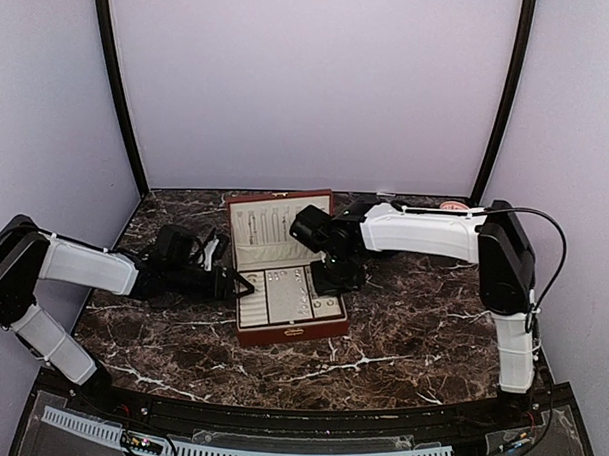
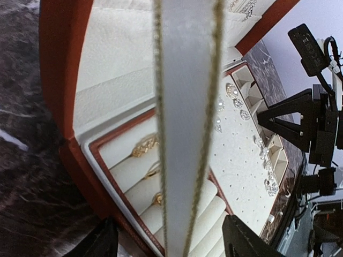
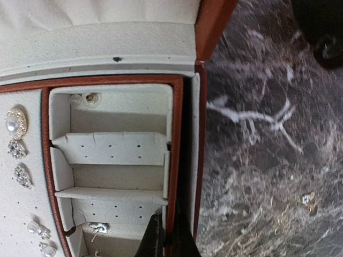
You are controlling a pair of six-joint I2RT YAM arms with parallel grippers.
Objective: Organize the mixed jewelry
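Sorting looks partway done to me. Much of the jewelry (image 3: 16,123) sits in the box (image 1: 281,332). Rings (image 2: 144,145) are tucked in the rolls at lower left of the left wrist view, and earrings (image 2: 236,101) are pinned on the dotted pad beside them. One piece (image 3: 98,227) lies in the lowest compartment of the right wrist view.

Loose pieces (image 3: 308,199) lie on the table (image 1: 401,331) at lower right of that same view, well apart from the box. Faint gold threads near them may be chains.

My left gripper (image 2: 171,235) is at the box's left edge, its jaws spread wide. A pale gold-edged strip (image 2: 187,107) runs between them without touching either. It may be the lid ribbon, but I can't be sure.

My right gripper (image 3: 166,241) shows only as dark tips at the bottom edge, close together at the box's right wall. I cannot tell whether they pinch that wall.

Next, I judge, the right arm should go to the loose pieces, open, and come down low for a fine pinch on one. Then it carries that piece to a free compartment.
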